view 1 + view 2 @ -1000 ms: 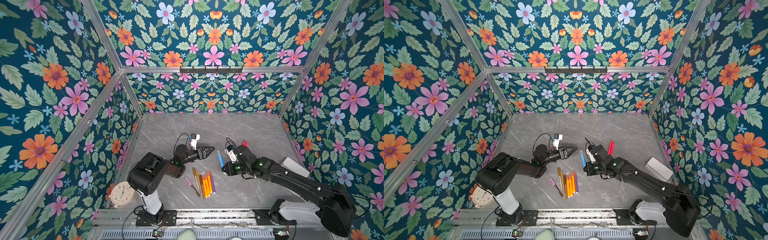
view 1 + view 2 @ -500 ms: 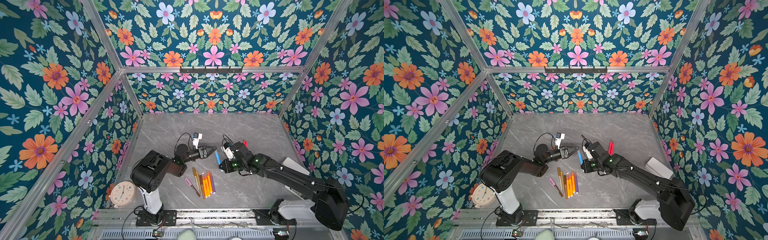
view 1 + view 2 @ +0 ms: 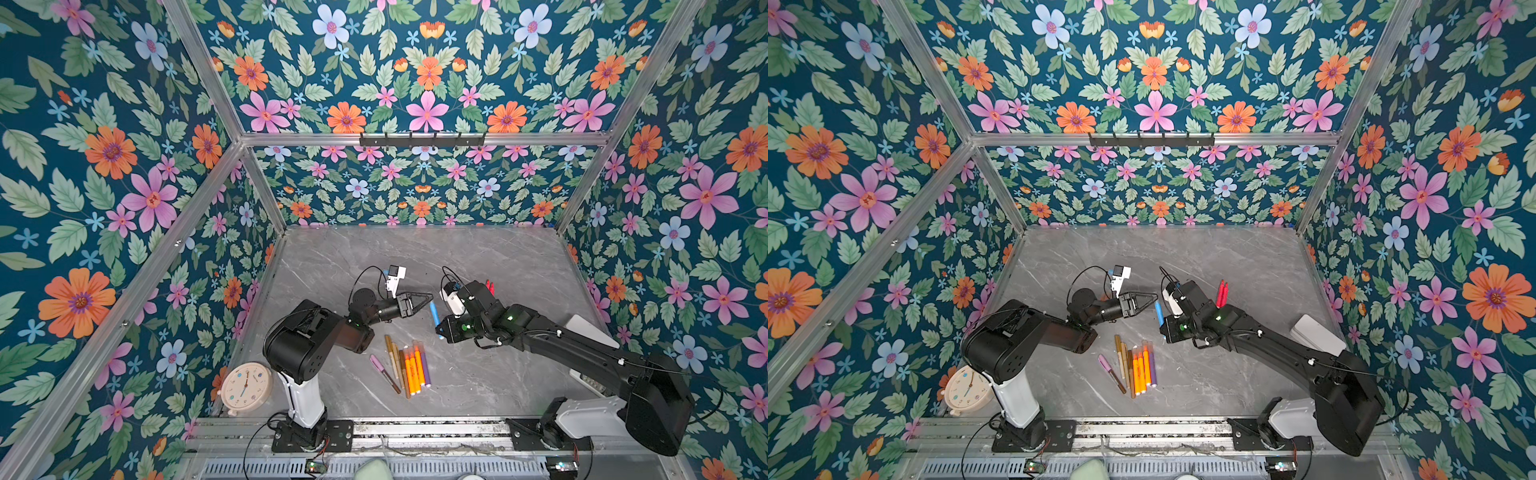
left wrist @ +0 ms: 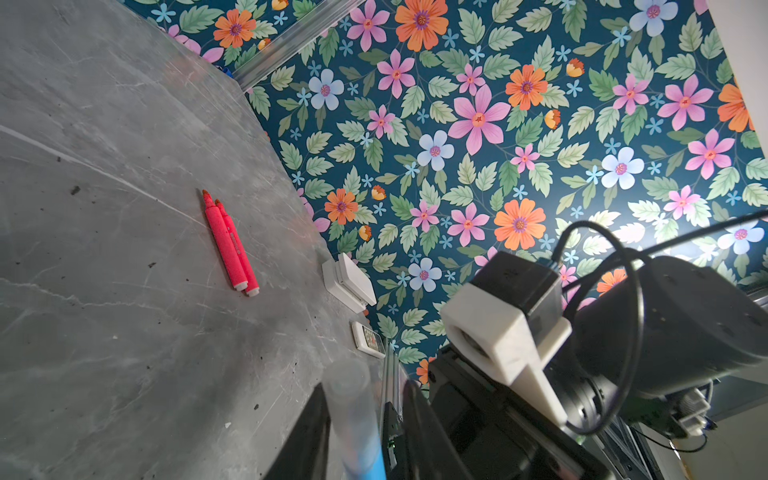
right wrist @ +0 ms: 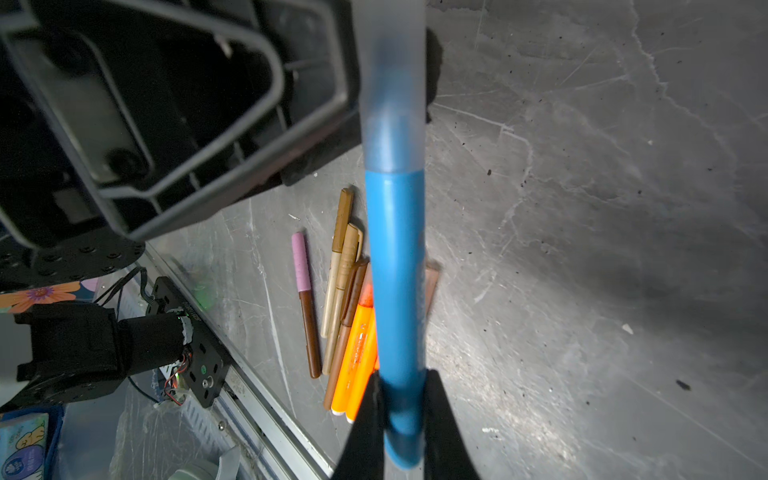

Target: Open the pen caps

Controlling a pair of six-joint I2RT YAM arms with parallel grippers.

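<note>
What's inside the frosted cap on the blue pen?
Blue shows through the frosted cap, strongest toward the blue pen's barrel. The tip itself is veiled by the plastic; no shape readable.

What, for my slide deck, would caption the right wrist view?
Right gripper clamps the blue pen, its frosted cap between the left gripper's fingers, spare pens on the table below.

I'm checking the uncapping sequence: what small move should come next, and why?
Probably close the left gripper fully on the frosted cap: its jaws flank the cap with a gap on one side, while the right gripper clamps the barrel of the blue pen.
</note>
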